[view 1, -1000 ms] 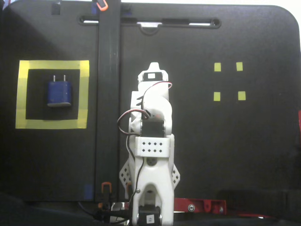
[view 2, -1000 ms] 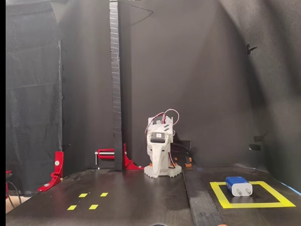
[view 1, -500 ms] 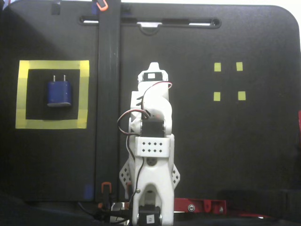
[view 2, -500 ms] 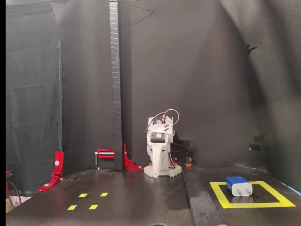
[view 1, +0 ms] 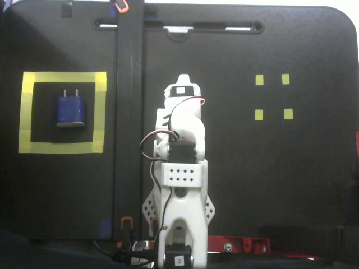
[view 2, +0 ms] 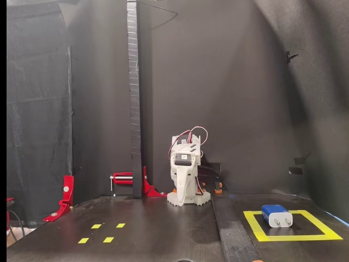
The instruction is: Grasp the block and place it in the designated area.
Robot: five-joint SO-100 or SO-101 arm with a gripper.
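We judge the task all but done: the block (view 2: 276, 215) lies flat inside the designated area (view 2: 256, 225), on the black interior and clear of the yellow tape, with its two silvery prongs pointing toward the front camera. From above, the block (view 1: 70, 110) sits slightly right of and above the square's middle, its prongs toward the top edge of that picture, and the tape frame (view 1: 99, 112) surrounds it on all sides. What remains, as we see it, is to keep the arm (view 1: 180, 168) folded and well apart from the square, so nothing nudges the block toward the tape.

The gripper (view 2: 181, 191) hangs downward at the arm's base in the front view, and it holds nothing. Its jaws look drawn together, and it is fully shut.

Nearest the front camera, four small yellow markers (view 2: 101, 232) sit on the black table (view 2: 163, 234), on the side opposite the square. Farther back stands the arm on its base, with red clamps (view 2: 131, 183) beside a tall black post (view 2: 134, 98). Behind everything hang dark cloth walls (view 2: 229, 82), and the matte black makes the yellow tape and blue block stand out.
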